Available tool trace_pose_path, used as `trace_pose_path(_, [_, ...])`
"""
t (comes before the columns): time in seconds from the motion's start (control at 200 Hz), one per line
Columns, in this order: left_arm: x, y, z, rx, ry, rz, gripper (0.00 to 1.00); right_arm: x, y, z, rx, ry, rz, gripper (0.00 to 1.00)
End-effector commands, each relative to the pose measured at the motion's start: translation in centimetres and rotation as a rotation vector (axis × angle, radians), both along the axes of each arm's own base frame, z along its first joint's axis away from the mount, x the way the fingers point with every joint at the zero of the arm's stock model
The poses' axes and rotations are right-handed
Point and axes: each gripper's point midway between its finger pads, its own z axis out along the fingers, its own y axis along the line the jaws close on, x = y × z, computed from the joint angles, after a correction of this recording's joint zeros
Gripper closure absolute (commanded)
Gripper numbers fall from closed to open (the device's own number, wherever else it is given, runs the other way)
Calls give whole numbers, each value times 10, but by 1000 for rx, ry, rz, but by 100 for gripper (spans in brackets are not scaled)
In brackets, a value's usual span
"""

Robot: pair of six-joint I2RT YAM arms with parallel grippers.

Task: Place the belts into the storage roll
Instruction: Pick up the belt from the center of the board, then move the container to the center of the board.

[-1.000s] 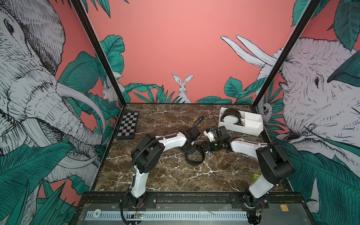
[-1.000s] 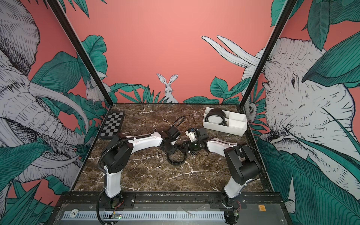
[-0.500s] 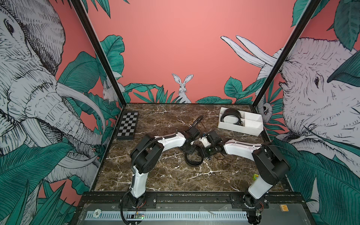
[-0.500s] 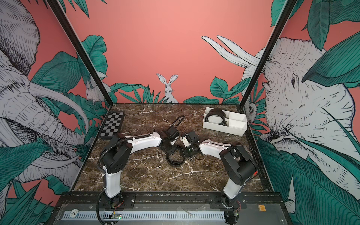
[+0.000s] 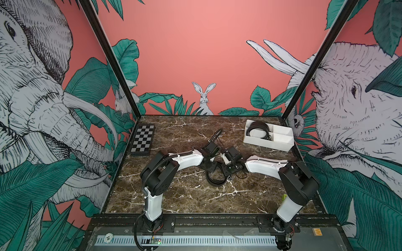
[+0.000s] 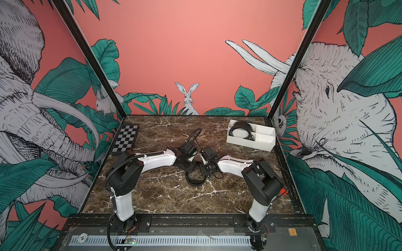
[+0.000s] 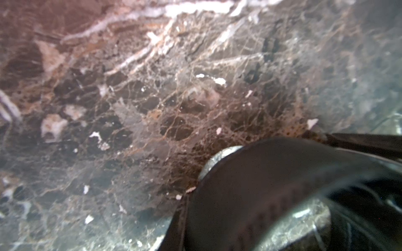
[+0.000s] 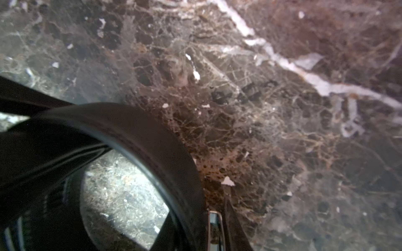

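A coiled black belt (image 5: 215,181) lies mid-table in both top views, also (image 6: 195,182). My left gripper (image 5: 210,169) and right gripper (image 5: 226,172) meet over its far rim, pointing down. In the left wrist view the belt (image 7: 272,191) fills the near corner and my fingertips show on either side of it. The right wrist view shows the belt's band (image 8: 152,139) running in between the jaws beside a metal buckle (image 8: 215,228), with the jaws open around it. The white storage roll (image 5: 269,143) stands at the back right with another belt (image 5: 257,130) coiled in its left compartment.
A black-and-grey checkered board (image 5: 142,140) lies at the back left by the wall. A thin black cable (image 5: 217,133) loops up behind the left wrist. Black frame posts and the mural walls close in the brown marble table (image 5: 185,200).
The right arm has swung left to the coiled belt, beside the left gripper, and its jaws have narrowed. The left arm has hardly moved.
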Motion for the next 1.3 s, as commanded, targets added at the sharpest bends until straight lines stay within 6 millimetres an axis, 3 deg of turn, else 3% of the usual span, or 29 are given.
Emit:
trace_pose_path(0.0, [-52, 39, -56, 134, 224, 20, 62, -27, -33, -17, -157, 99, -32, 100])
trace_pose_path(0.145, [-44, 19, -21, -4, 175, 24, 41, -26, -40, -5, -184, 86, -34, 100])
trace_pose_path(0.375, [-21, -8, 56, -211, 64, 53, 26, -21, -59, 21, -244, 32, -51, 100])
trace_pose_path(0.475, [-9, -8, 91, -278, 6, 86, 22, -9, -77, 52, -253, -24, -101, 100])
trace_pose_path(0.62, [3, 9, 123, -312, -69, 134, 15, 21, -131, 111, -337, -151, -254, 100])
trace_pose_path(0.715, [4, 18, 125, -292, -86, 131, 13, 44, -170, 151, -401, -244, -357, 100])
trace_pose_path(0.825, [11, 33, 115, -259, -83, 151, 11, 71, -211, 183, -475, -355, -460, 100])
trace_pose_path(1.09, [15, 38, 89, -245, -40, 149, 10, 139, -277, 221, -593, -664, -618, 100])
trace_pose_path(1.295, [20, 43, 83, -246, -29, 156, 9, 173, -332, 239, -622, -796, -708, 100])
